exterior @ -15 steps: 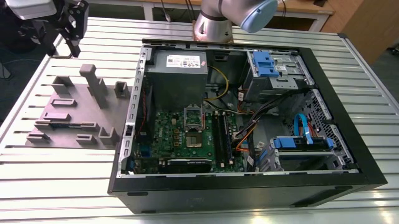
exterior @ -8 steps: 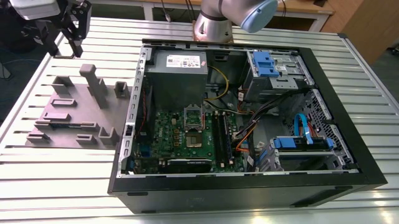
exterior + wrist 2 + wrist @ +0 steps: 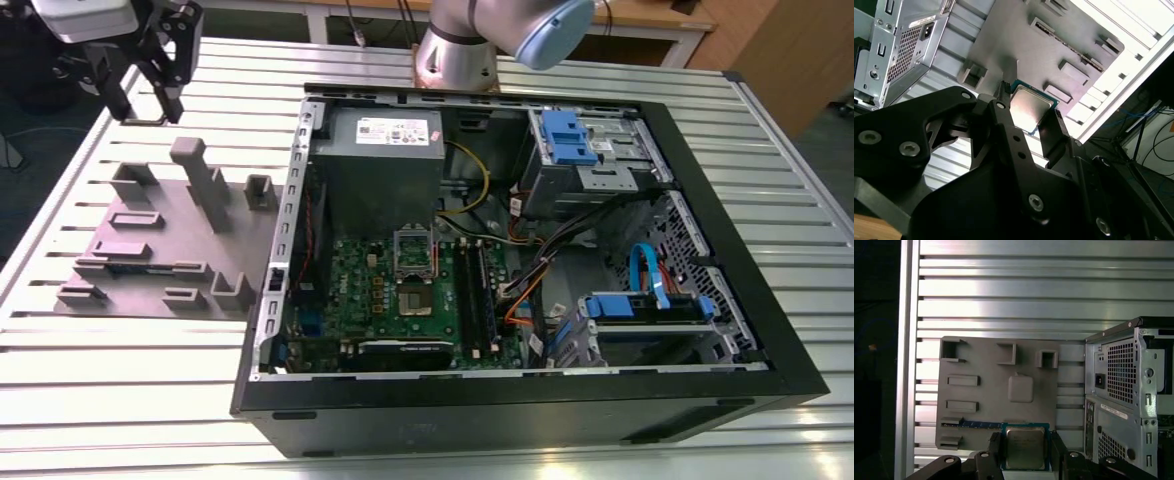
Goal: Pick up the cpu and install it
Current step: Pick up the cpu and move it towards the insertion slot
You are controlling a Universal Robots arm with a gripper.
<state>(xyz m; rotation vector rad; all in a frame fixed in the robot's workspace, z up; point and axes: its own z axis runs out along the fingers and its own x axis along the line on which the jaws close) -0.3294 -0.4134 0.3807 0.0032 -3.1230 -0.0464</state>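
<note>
The cpu point(image 3: 1025, 447) is a small square chip with a silvery top, and my gripper point(image 3: 1025, 452) is shut on it by two opposite edges. In the second wrist view the cpu point(image 3: 1030, 106) sits between the black fingers point(image 3: 1053, 131) of the gripper point(image 3: 1029, 116). In the exterior view the gripper point(image 3: 144, 98) hangs high over the table's back corner on that view's left, beyond the grey fixture point(image 3: 174, 230). The green motherboard point(image 3: 400, 290) lies inside the open computer case point(image 3: 747, 330), its socket point(image 3: 416, 300) uncovered with the metal frame point(image 3: 414, 250) raised.
The grey fixture plate point(image 3: 984, 405) carries several raised blocks and lies on the slatted metal table point(image 3: 1004, 305) beside the case's rear wall point(image 3: 1124, 390). Inside the case are a power supply point(image 3: 380, 135), drive cages with blue parts point(image 3: 587, 140), cables point(image 3: 534, 280) and a card point(image 3: 400, 350).
</note>
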